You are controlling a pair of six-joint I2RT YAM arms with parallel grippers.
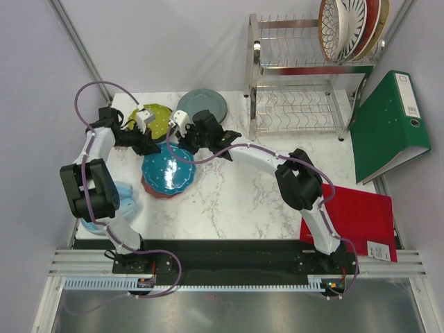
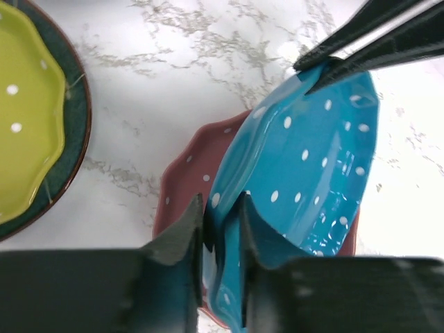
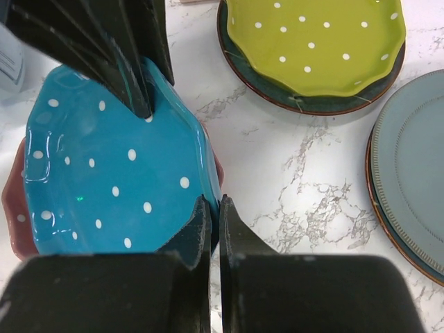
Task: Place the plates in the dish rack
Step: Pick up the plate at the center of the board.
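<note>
The left gripper and right gripper each pinch narrowly on the far rim of the glossy teal plate. It appears tilted off the pink plate beneath, probably to free its scalloped, white-dotted edge for a clean lift. It sits left of centre on the marbled table, well apart from the shiny wire dish rack at the far right.

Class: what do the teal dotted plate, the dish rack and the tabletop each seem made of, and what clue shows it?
Teal plate: probably glazed ceramic; glossy, with bright reflections.
Dish rack: metal, likely polished steel; thin shiny silver wires and tubes.
Tabletop: marble-look white with grey veins; real stone or printed laminate, cannot tell.
</note>
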